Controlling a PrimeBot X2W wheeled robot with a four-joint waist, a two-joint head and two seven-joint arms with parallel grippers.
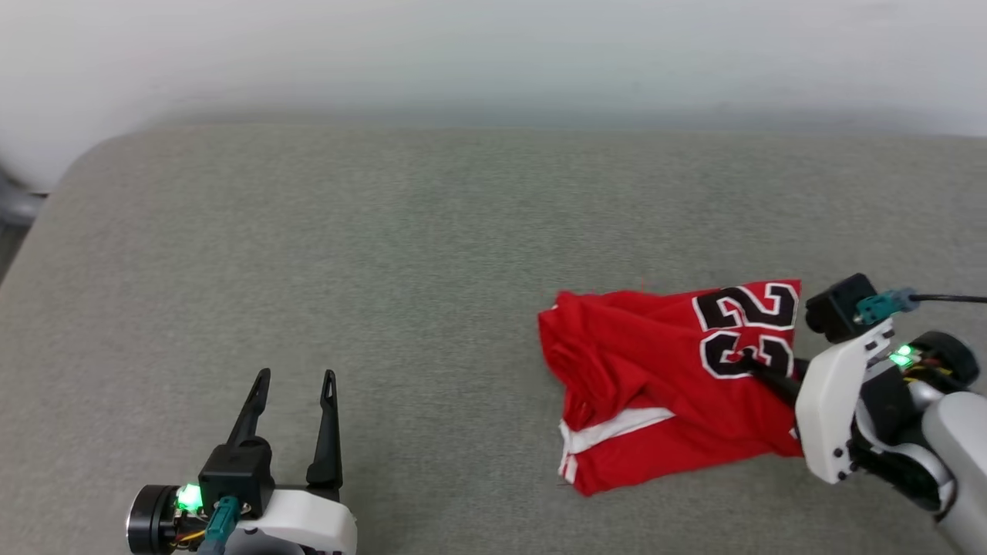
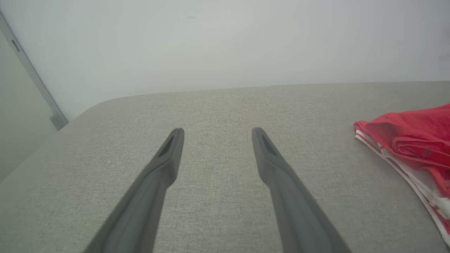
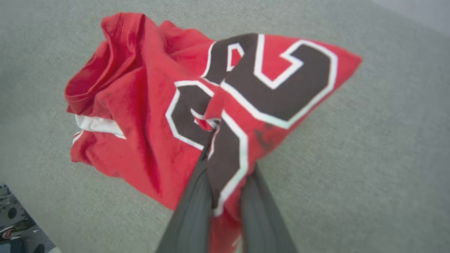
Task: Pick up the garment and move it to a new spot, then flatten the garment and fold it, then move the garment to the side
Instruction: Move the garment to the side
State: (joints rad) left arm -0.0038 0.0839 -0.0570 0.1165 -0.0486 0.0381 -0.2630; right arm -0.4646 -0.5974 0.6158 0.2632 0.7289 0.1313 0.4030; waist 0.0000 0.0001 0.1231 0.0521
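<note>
The garment (image 1: 655, 370) is a crumpled red T-shirt with a black-and-white number print and a white stripe, lying on the right side of the grey cushioned surface (image 1: 385, 254). My right gripper (image 1: 752, 358) reaches in from the right and is shut on a fold of the printed part. In the right wrist view the garment (image 3: 140, 105) bunches between the fingers of the right gripper (image 3: 218, 147). My left gripper (image 1: 297, 378) stands open over bare surface at the lower left, well apart from the shirt. In the left wrist view the left gripper (image 2: 217, 131) holds nothing, and the garment (image 2: 415, 133) lies at the right edge.
The grey surface ends in a rounded corner (image 1: 85, 162) at the far left, and a pale wall (image 1: 493, 54) runs behind it. A grey post (image 2: 35, 80) stands beside that corner. Bare surface stretches left of and beyond the shirt.
</note>
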